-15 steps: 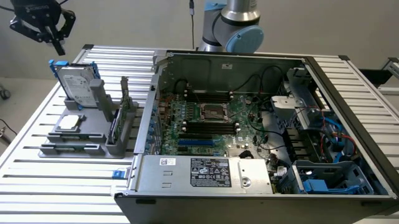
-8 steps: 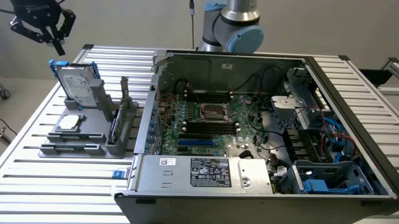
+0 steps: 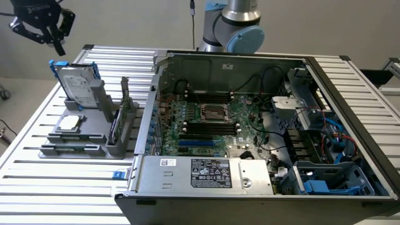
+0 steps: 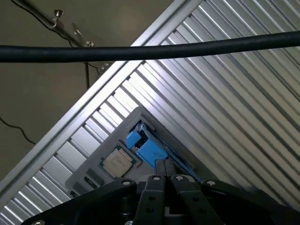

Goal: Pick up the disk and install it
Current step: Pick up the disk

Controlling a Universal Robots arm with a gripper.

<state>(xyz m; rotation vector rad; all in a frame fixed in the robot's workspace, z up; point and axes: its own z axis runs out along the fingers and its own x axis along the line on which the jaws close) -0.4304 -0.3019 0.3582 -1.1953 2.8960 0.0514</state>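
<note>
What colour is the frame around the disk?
Blue. The frame around the disk shows best in the exterior view.

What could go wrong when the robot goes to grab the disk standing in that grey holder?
The jaws hang shut above the disk; lowered like that, they might knock it instead of gripping. The chip and upright card share its holder and could get bumped.

Bright, even light glares off the table [image 4: 154, 79].

Robotics lab, ribbed aluminium bench [image 3: 50, 187], open computer case [image 3: 225, 65] with bare motherboard [image 3: 206, 123], grey parts holder [image 3: 78, 151], robot arm [image 3: 236, 23] behind.
</note>
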